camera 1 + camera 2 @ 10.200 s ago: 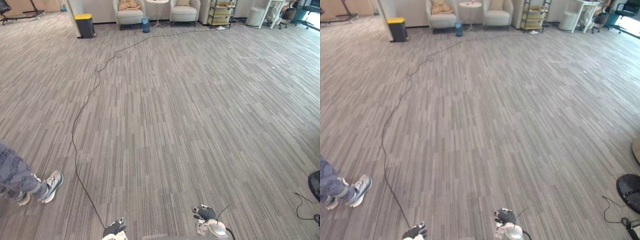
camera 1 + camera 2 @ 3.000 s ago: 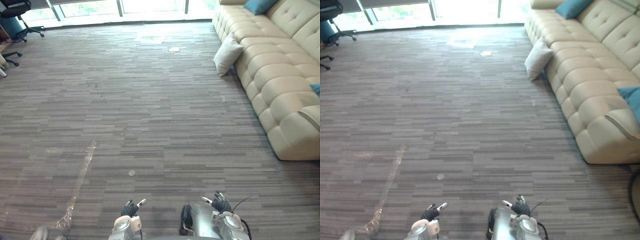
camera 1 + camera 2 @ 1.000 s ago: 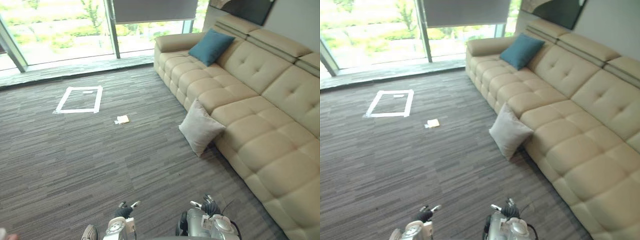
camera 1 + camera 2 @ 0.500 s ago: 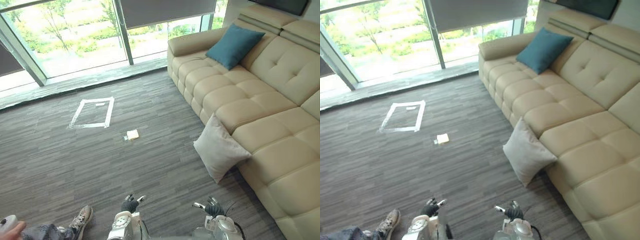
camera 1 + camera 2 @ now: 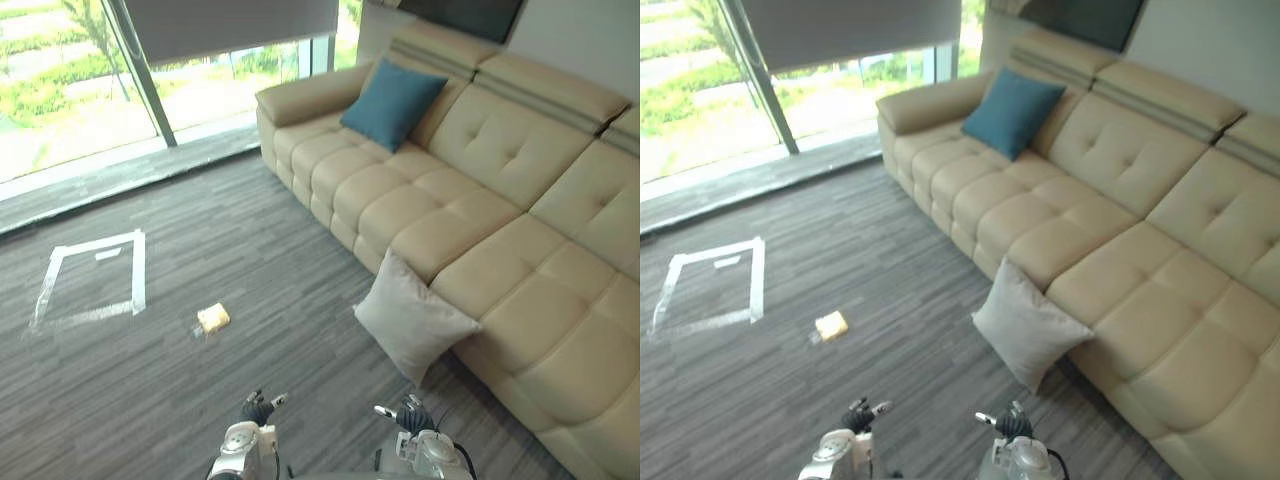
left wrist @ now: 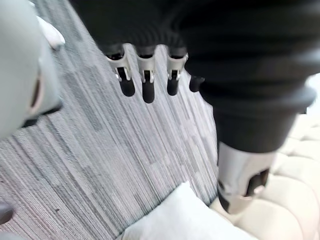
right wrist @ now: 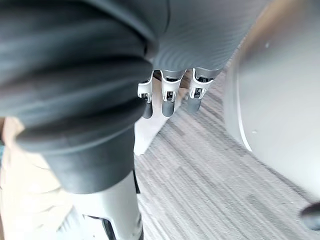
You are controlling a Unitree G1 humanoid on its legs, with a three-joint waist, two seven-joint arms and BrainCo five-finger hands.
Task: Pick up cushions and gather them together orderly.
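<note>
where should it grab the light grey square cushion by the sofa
Probably the free upper edge of the light grey square cushion, coming from the side facing away from the cream leather sofa: it stands on the floor, leaning back against the sofa's front.

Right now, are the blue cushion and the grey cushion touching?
Apart. The left eye view shows the blue cushion on the sofa, the grey cushion down on the carpet, with bare sofa between.

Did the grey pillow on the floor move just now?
No. The light grey square cushion still leans on the front of the beige leather sofa; only the camera shifted.
</note>
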